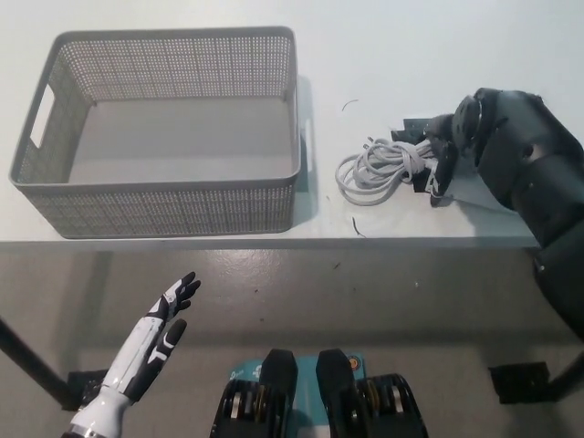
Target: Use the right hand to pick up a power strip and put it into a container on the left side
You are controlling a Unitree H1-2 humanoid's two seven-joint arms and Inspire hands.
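The white power strip (476,193) lies on the white table (383,55) at the right, mostly hidden under my black right hand (445,157). That hand is down on the strip's left end, where the coiled white cable (379,169) joins it. How it grips is hidden by the arm. The grey mesh basket (173,196) stands on the left of the table with nothing in it. My white left hand (162,330) rests open below the table's front edge at lower left.
A black marking (412,125) sits on the table behind the cable. The table's front edge (274,243) runs across the middle of the view, with grey floor (301,292) below it. A gap separates the basket from the cable.
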